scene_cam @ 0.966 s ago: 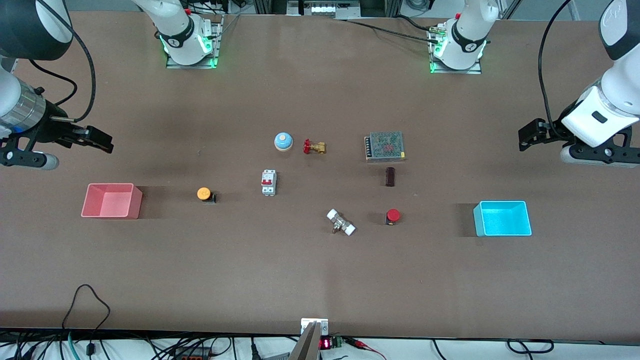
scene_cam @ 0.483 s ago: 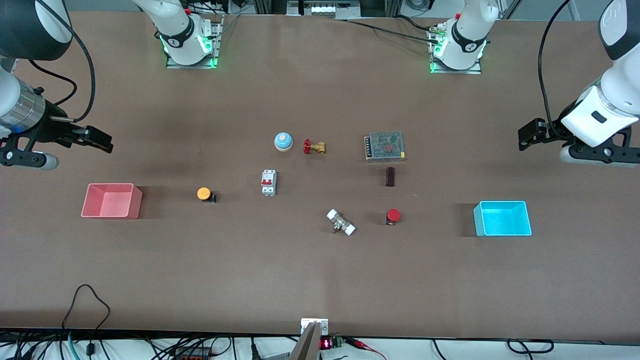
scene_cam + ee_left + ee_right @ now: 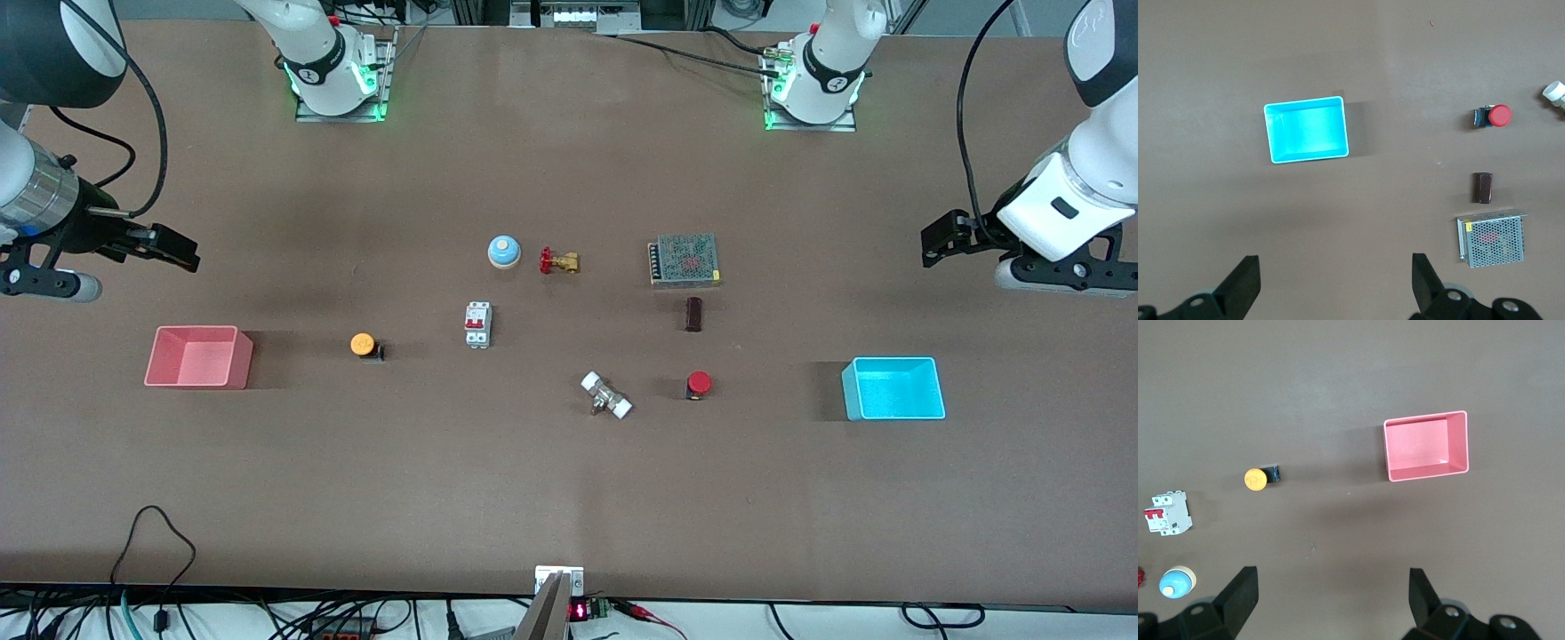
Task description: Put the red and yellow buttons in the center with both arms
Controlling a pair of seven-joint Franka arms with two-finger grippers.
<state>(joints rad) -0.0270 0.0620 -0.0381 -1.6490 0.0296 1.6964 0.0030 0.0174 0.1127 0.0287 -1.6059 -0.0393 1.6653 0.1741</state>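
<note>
Front view: both claws wide, table-end.

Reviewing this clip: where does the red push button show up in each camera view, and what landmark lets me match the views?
Front view: red button on the bare tabletop between the white-capped fitting and the cyan tray.
Left wrist view: red button lies apart from the cyan tray, beside the dark brown block.
Right wrist view: not in it; only the yellow button shows.
Shared landmark: the cyan tray, in the front and left wrist views.
</note>
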